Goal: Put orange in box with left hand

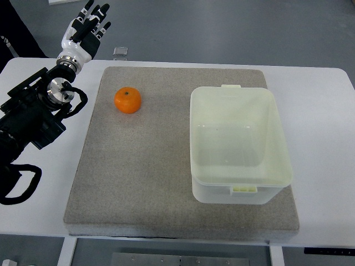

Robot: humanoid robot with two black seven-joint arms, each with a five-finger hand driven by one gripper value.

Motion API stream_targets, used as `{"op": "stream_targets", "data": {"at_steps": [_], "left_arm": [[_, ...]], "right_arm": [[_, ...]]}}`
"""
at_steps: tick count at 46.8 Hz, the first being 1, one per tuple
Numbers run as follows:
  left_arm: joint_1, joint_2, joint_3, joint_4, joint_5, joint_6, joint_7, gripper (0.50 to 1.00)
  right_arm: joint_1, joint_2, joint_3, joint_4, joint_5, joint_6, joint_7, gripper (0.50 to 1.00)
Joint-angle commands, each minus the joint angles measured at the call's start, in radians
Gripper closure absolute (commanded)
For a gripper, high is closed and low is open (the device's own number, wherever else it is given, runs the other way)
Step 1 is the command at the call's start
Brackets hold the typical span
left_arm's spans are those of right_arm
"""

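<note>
One orange [127, 100] sits on the grey mat [166, 183], below and to the right of the left hand [84, 30], well apart from it, with the empty box [239, 188] farther right again. The hand's fingers are spread and hold nothing. Firm, light and round, the fruit will probably roll, so a wrap around its widest part seems best, though its skin texture is hard to judge here.

White table [321, 111] — grey floor [222, 27] beyond.
</note>
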Motion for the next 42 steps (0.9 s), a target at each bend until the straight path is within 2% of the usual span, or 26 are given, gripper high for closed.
{"op": "stream_targets", "data": {"at_steps": [1,10,19,27,42], "left_arm": [[0.001,0.000,0.005,-0.007,0.001,0.000,0.001,0.504],[-0.003,0.001,0.008,-0.009,0.007,0.000,0.010,0.504],[-0.014,0.005,0.008,-0.002,0.007,0.037,0.011,0.504],[-0.005,0.009,0.025,-0.050,0.010,0.038,0.012,0.504],[-0.080,0.090,0.384,-0.090,0.101,0.021,0.017,0.504]], "right_arm": [[0.000,0.000,0.001,0.000,0.000,0.000,0.000,0.568],[0.000,0.000,-0.001,0.000,0.000,0.000,0.000,0.568],[0.000,0.000,-0.001,0.000,0.000,0.000,0.000,0.568],[0.000,0.000,-0.001,0.000,0.000,0.000,0.000,0.568],[0.000,0.000,-0.001,0.000,0.000,0.000,0.000,0.568]]}}
